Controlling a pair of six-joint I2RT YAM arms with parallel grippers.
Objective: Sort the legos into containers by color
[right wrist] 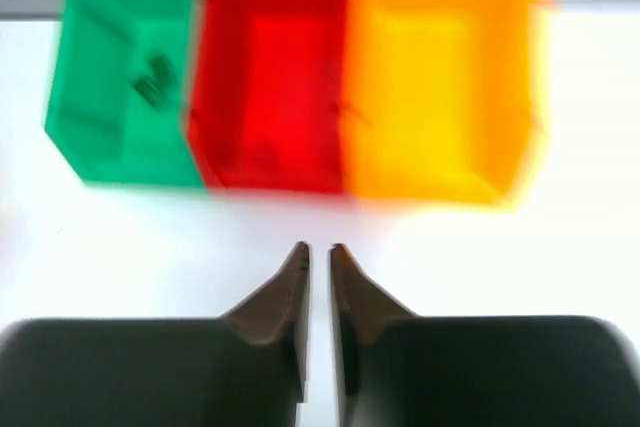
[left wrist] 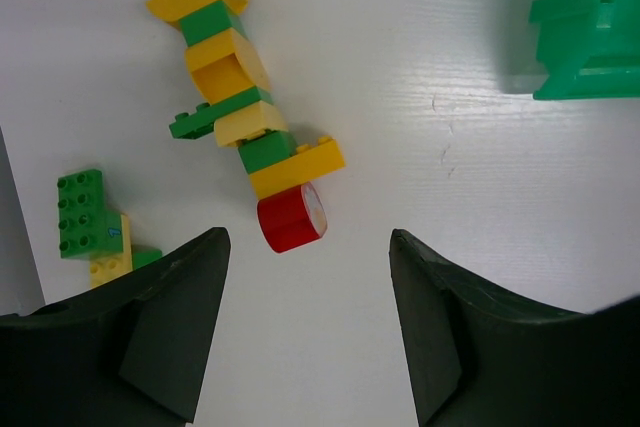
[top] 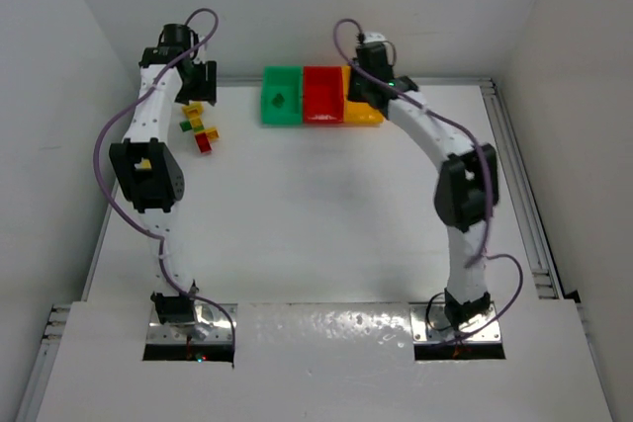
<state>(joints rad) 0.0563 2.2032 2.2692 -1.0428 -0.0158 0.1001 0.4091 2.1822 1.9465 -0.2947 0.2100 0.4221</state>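
Left gripper point(left wrist: 308, 277), black fingers spread wide and empty, hangs above a white, faintly scratched table point(left wrist: 450, 177) boxed by white wall panels point(top: 297, 7). Stacked green, yellow and red plastic toy bricks point(left wrist: 245, 127) lie at eleven o'clock. Right gripper point(right wrist: 318, 252) is pinched closed, empty; rectangular green plastic bin point(right wrist: 85, 97), red bin point(right wrist: 215, 77) and yellow bin point(right wrist: 510, 77) adjoin at twelve o'clock.

- A small blue mark stands on the pale yellow brick point(left wrist: 112, 237), just beside the green brick point(left wrist: 82, 212); it is too small to read.
- No other writing is legible.
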